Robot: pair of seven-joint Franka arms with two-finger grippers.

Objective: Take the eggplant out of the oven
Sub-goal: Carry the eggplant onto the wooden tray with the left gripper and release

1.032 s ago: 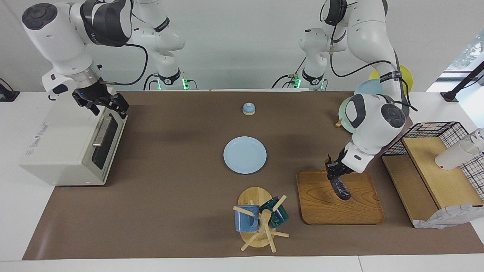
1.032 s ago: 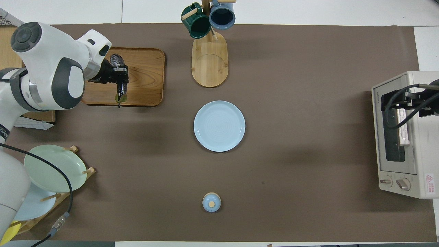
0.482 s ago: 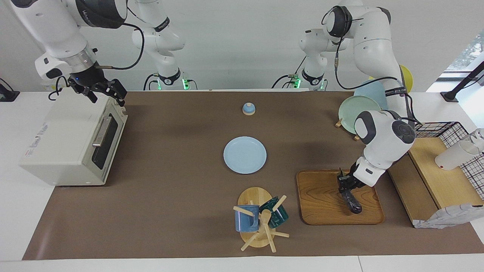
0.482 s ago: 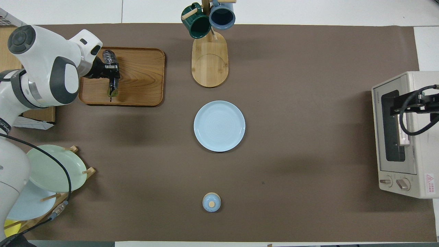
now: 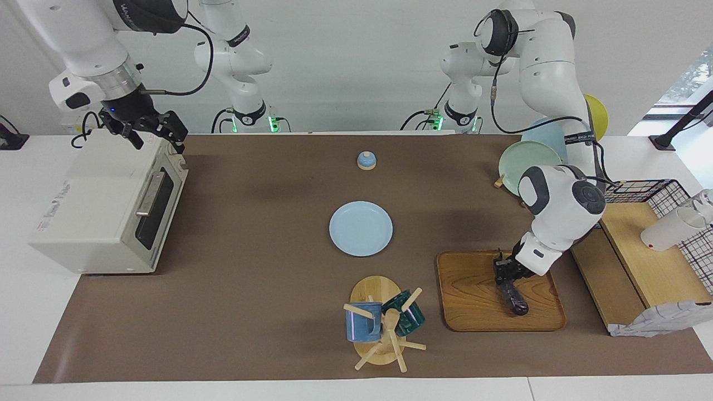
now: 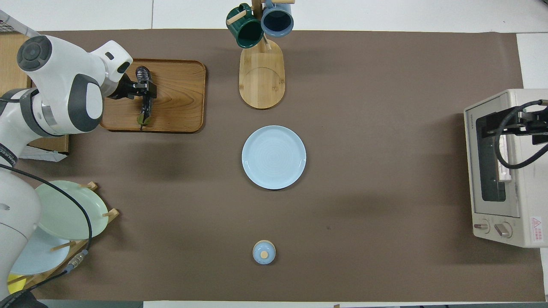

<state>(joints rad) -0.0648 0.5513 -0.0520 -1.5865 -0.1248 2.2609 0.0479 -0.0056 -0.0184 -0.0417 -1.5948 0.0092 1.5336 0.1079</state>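
- Two arms are busy at either end of the brown table mat (image 5: 250, 312).
- Largest on it is the cream toaster oven (image 5: 94, 211) at the right arm's end, its door shut; the right gripper (image 5: 149, 133) hovers over its top edge, and its claw stands wide open.
- Next comes the wooden tray (image 5: 473, 301) at the left arm's end, farther from the robots than the green plate in its rack (image 5: 521, 159).
- On that tray, the left gripper (image 5: 504, 273) is opening around the eggplant (image 5: 515, 298), whose free end looks to touch the wood.
- Risk, as I judge it: the eggplant sits close to the tray's edge and is just being let go, so a quick release could let it roll off onto the mat.
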